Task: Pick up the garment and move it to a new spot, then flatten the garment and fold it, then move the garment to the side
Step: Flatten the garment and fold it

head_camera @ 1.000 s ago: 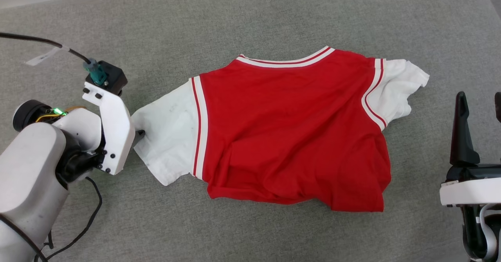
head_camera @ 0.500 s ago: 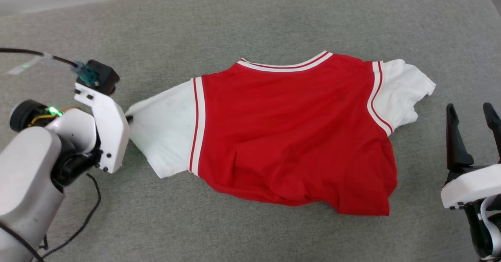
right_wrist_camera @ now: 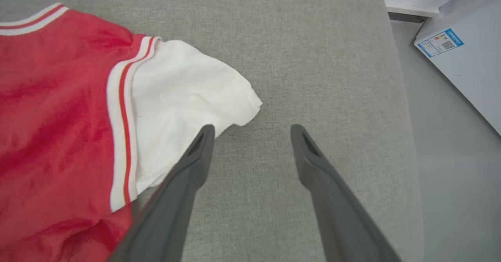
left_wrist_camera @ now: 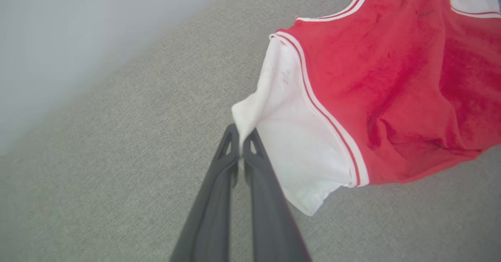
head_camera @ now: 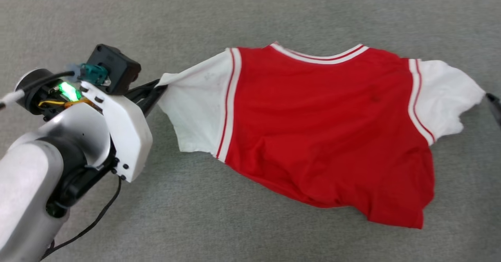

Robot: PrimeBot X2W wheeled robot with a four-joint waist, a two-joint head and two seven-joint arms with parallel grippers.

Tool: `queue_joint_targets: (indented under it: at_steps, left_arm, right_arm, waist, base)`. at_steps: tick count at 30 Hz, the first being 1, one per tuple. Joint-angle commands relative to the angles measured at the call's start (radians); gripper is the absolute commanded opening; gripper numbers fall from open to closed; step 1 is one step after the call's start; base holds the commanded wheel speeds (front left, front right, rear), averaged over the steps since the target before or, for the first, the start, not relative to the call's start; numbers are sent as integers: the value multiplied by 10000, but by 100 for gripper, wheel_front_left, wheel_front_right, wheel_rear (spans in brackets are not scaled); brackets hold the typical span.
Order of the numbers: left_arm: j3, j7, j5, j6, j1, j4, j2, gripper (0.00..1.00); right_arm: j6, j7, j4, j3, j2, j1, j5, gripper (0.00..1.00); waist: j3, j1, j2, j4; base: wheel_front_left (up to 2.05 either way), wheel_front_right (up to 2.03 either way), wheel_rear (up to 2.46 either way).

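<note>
Tightly, left claw (left_wrist_camera: 240, 136) on garment (left_wrist_camera: 391, 78).

Grey woven surface (head_camera: 250, 11) meets a pale wall (left_wrist_camera: 58, 38); white labelled box (right_wrist_camera: 469, 58) nearby.

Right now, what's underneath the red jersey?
Grey cloth surface shows all round the garment, so it lies on that. Whatever is beneath the red body is covered. The left gripper, shut, pinches the tip of one white sleeve.

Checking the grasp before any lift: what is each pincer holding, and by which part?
The left pincer is shut on the garment, pinching the outer edge of its white sleeve. The right pincer is open, holding nothing.
</note>
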Motion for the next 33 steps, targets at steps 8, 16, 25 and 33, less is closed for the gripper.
queue_joint_targets:
  at_steps: [8,16,25,33]
  left_arm:
    - [-94,167,216,352,152,-2052,-64,0]
    - [-216,77,31,417,211,-2573,-336,0]
    - [-149,-126,-48,456,322,-2305,-323,0]
    - [28,-507,-17,533,487,-1747,-278,0]
  right_arm:
    - [-7,845,2064,-192,-586,-1475,-265,100]
    - [-4,423,3760,-31,-243,-1472,-250,100]
    - [58,-382,4421,1170,-100,-1300,604,0]
    - [9,-1625,4182,1172,-942,-1638,722,0]
  waist:
    - [853,0,0,943]
    - [1204,0,0,1312]
    - [1204,0,0,1347]
    - [453,0,0,1176]
  base:
    - [0,0,0]
    - [0,0,0]
    - [0,0,0]
    - [0,0,0]
